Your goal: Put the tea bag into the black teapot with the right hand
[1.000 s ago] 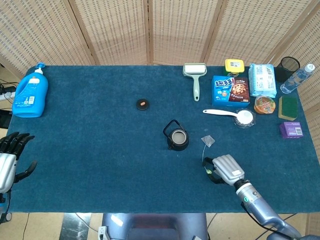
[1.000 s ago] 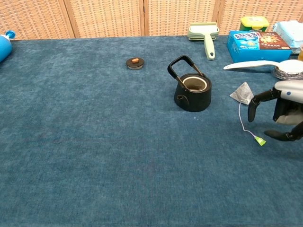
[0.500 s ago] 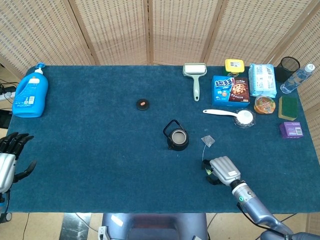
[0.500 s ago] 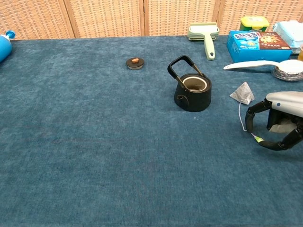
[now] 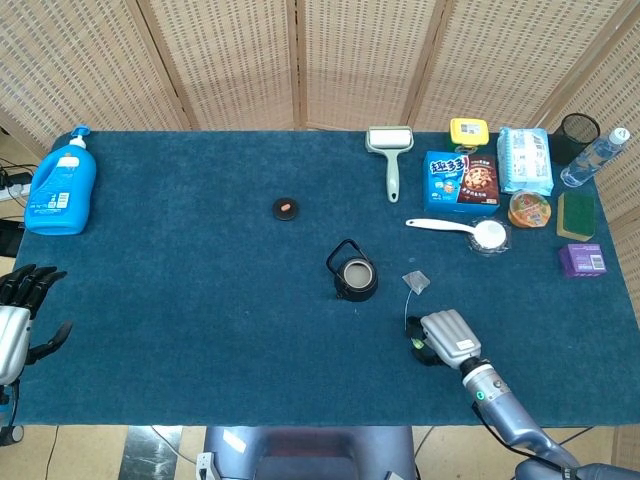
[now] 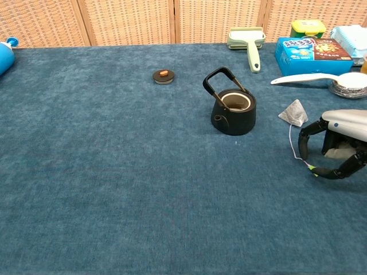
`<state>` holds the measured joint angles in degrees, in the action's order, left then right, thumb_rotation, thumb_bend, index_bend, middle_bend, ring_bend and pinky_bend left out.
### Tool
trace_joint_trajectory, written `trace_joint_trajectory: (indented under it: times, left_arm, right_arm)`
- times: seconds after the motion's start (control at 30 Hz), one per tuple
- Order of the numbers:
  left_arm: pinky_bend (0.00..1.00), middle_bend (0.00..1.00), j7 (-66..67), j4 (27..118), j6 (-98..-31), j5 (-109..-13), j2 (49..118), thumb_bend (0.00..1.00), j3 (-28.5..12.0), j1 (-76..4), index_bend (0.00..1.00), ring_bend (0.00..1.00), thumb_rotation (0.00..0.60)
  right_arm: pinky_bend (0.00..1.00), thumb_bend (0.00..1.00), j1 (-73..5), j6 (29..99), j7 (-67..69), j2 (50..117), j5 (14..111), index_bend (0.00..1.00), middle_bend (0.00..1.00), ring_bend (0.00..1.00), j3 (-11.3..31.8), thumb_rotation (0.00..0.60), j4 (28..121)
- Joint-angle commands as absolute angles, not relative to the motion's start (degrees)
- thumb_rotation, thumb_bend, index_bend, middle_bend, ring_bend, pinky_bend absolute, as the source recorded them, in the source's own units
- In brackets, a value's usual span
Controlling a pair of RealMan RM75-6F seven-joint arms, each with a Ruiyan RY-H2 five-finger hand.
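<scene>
Curling its fingers around the string's green tag, the right hand (image 6: 338, 150) rests near the table's (image 5: 200, 300) near edge; tea bag (image 6: 293, 112) lies right of the open black teapot (image 6: 234, 112); left hand (image 5: 20, 318) hangs open off the left edge.

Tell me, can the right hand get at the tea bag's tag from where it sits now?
Probably yes. The right hand is low on the cloth with fingers curled around the green tag at the string's end; nothing lies between them. The tea bag itself sits free just beyond, beside the open black teapot.
</scene>
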<state>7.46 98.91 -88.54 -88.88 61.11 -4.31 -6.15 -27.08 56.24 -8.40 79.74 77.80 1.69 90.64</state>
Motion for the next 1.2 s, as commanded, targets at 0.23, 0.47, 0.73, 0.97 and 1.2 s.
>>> trace_joint_trajectory:
  times: [0.23, 0.47, 0.73, 0.97, 1.2]
  left_arm:
    - [0.15, 0.19, 7.6, 99.0, -88.6, -88.9, 61.1, 0.32, -4.2, -6.1, 0.19, 0.12, 0.6]
    - [0.15, 0.19, 7.6, 99.0, -88.7, -89.0, 61.2, 0.32, -4.2, -6.2, 0.19, 0.12, 0.6]
    - [0.15, 0.19, 7.7, 99.0, -88.6, -89.0, 61.3, 0.32, -4.1, -6.2, 0.19, 0.12, 0.6]
    - [0.15, 0.19, 7.8, 99.1, -88.6, -89.0, 61.4, 0.32, -4.1, -6.3, 0.19, 0.12, 0.6]
    - [0.15, 0.19, 7.7, 98.9, -88.6, -88.8, 61.4, 0.32, -4.1, -6.2, 0.19, 0.12, 0.6]
  right_arm:
    - [1.0, 0.39, -27.0, 56.4, -8.8, 80.1, 77.4, 0.48, 1.0, 1.0, 1.4, 0.6, 89.8]
    - [1.0, 0.39, -26.9, 56.3, -9.3, 80.1, 76.9, 0.48, 1.0, 1.0, 1.3, 0.6, 89.4]
    - [1.0, 0.39, -27.0, 56.1, -9.9, 80.3, 76.4, 0.48, 1.0, 1.0, 1.1, 0.6, 88.8]
    - [1.0, 0.39, -27.1, 56.0, -10.2, 80.4, 76.3, 0.48, 1.0, 1.0, 1.0, 0.6, 88.8]
    - [1.0, 0.39, -27.4, 55.7, -11.3, 80.6, 75.7, 0.48, 1.0, 1.0, 1.3, 0.6, 89.1]
